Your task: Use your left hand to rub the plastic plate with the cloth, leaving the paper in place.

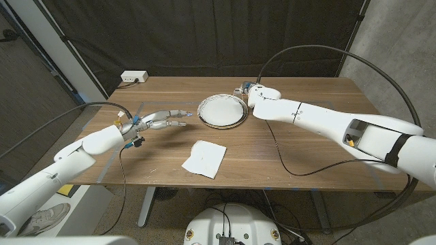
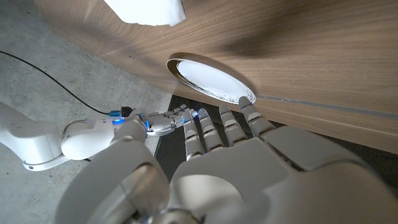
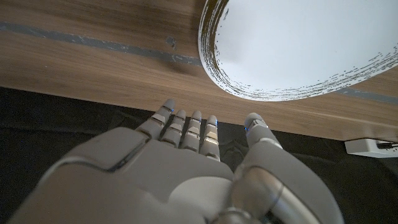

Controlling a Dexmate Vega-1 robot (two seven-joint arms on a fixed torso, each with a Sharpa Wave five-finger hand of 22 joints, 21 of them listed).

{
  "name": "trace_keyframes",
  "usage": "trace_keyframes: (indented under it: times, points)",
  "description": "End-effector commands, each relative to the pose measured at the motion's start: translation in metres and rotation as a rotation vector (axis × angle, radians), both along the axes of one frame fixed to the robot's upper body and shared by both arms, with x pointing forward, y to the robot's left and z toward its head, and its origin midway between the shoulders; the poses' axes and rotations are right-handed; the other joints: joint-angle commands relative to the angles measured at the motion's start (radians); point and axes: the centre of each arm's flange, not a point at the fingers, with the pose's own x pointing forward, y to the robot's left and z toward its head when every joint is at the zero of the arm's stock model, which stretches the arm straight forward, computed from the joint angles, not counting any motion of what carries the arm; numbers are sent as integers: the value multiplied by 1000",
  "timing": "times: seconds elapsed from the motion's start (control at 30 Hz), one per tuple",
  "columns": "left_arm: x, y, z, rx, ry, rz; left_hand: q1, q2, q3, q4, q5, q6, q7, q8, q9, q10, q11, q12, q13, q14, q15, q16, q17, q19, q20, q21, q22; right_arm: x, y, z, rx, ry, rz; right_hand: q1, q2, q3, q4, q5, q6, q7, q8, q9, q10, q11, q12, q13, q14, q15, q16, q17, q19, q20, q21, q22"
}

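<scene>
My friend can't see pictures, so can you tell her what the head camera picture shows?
A round white plastic plate sits on a brown wooden table, with one white robot hand on each side of it. The left robot hand reaches toward the plate with open fingers, holding nothing; the right robot hand waits beside the rim. A white square cloth lies nearer the front edge.

- The plate (image 1: 221,111) is sitting on the table (image 1: 306,153) toward its far side, near the middle.
- The cloth (image 1: 204,158) is lying on the table nearer the robot than the plate, slightly to the plate's left and well apart from it.
- The left hand (image 1: 161,120) is reaching over the table just left of the plate, fingers pointing toward its rim.
- The right hand (image 1: 253,95) is sitting just beside the plate's right edge.
- A small box (image 1: 133,77) is resting on the table near its far left corner.
</scene>
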Motion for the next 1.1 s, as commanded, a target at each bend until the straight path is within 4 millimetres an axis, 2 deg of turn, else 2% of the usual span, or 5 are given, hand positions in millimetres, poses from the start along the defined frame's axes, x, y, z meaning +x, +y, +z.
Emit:
trace_keyframes:
  times: [0.03, 0.23, 0.5, 0.87, 1.1]
  points:
    - [-10, -14, 0, 171, -40, -35, 35, -5, 4, -25, 12, 32, -10, 12, 2, 26, -12, -1, 0, 22, -34, 6, 2, 10, -7, 9, 2, 5, 14, 1, -123, 0, -42, 25, 3, 15, -5, 7, -7, -2, -2, 4, 1, -12, -4, 0, 13, -31, 3, 3, 12, -9, 9, 1]
    - [-16, -20, 2, 245, -100, -50, 85, -15, 14, -54, 17, 31, -21, 5, 3, 21, -19, -12, 1, 28, -44, 1, 1, 8, -14, 8, 1, 7, 17, -2, -139, 31, -48, 45, -4, 20, -14, 4, -28, -6, -8, 5, -7, -22, -8, 0, 10, -35, 1, 3, 13, -12, 9, 1]
    - [-25, -27, 0, 344, -161, -68, 137, -48, 13, -77, 24, 58, -22, 9, 5, 35, -37, -16, 1, 30, -59, -4, 1, 7, -19, 6, 0, 15, 25, -6, -171, 67, -37, 44, -24, 8, -13, -4, -44, -6, -10, 5, -25, -26, -14, 1, -3, -32, -3, 5, 5, -15, 6, 2]
    - [-32, -36, -12, 465, -240, -69, 165, -64, 11, -78, 27, 72, -25, 9, 6, 32, -37, -22, 1, 29, -63, -7, 2, 5, -19, 5, 0, 25, 34, -16, -201, 112, -11, 49, -23, 7, -14, -5, -50, -7, -10, 6, -29, -25, -15, 1, -8, -31, -4, 6, 3, -18, 5, 2]
    - [-33, -43, -20, 512, -280, -84, 181, -79, 1, -63, 33, 13, -26, -26, 6, -25, -37, -46, 1, 13, -66, -11, 10, 3, -19, 4, 1, 27, 36, -16, -204, 121, -4, 53, -22, 6, -14, -5, -51, -6, -8, 6, -30, -25, -14, 1, -11, -30, -4, 6, 0, -18, 4, 2]
